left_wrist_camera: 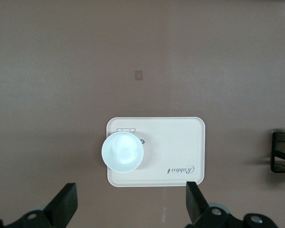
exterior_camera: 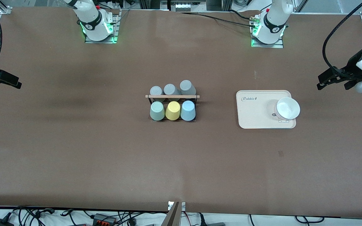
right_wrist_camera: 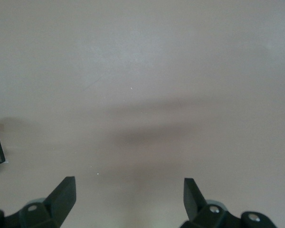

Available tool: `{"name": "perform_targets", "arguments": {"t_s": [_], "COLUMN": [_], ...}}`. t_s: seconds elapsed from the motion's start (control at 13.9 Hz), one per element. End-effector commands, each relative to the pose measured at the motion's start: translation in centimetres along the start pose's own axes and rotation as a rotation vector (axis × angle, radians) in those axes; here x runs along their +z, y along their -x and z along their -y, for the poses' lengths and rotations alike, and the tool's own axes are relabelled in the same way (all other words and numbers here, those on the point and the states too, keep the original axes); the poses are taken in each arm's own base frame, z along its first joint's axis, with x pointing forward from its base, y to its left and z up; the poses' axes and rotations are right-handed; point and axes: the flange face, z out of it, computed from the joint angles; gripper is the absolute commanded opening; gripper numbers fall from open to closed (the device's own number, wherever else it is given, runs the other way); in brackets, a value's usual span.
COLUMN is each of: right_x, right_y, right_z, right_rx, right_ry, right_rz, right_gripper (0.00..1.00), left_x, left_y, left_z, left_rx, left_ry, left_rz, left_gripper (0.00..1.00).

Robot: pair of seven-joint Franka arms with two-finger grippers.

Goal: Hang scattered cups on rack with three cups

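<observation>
Well, the brown table (exterior_camera: 74,141) stretches wide and flat, with cables trailing along its near edge and the two arm bases standing along its far edge. At its middle sits the rack (exterior_camera: 172,96), black wire with a pale wooden rod across the top. Six cups are on it, bottoms up: three grey cups (exterior_camera: 171,89) in the row farther from the front camera, and in the nearer row the mint green cup (exterior_camera: 157,110), the yellow cup (exterior_camera: 172,110) and the light blue cup (exterior_camera: 188,110), side by side and touching. Toward the left arm's end lies a cream tray (exterior_camera: 253,113), carrying a white bowl (exterior_camera: 287,108) at its corner.

Now the pincers. The left pincer (left_wrist_camera: 130,209) hangs over the table beside the tray, fingers spread wide, holding nothing. The right pincer (right_wrist_camera: 128,204) waits over bare table at the right arm's end, fingers equally wide apart, gripping nothing.
</observation>
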Motion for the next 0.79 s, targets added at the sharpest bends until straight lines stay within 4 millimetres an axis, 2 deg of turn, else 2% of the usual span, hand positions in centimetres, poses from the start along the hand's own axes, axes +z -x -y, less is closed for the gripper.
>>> {"name": "perform_targets", "arguments": {"t_s": [0.0,0.72], "right_x": [-0.15,-0.24], "right_y": [-0.62,-0.55], "right_z": [-0.70,-0.24], "right_rx": [-0.009,0.010], "right_ry": [0.005,-0.030], "right_rz": [-0.008,-0.008], "right_gripper": [1.00,1.00], "left_x": [-0.28,-0.21], "left_y": [0.28,0.29], "left_z": [0.20,0.21], "left_rx": [0.016,0.016], "left_ry": [-0.002,-0.002], "left_rz": [-0.003,-0.001], "left_gripper": [1.00,1.00]}}
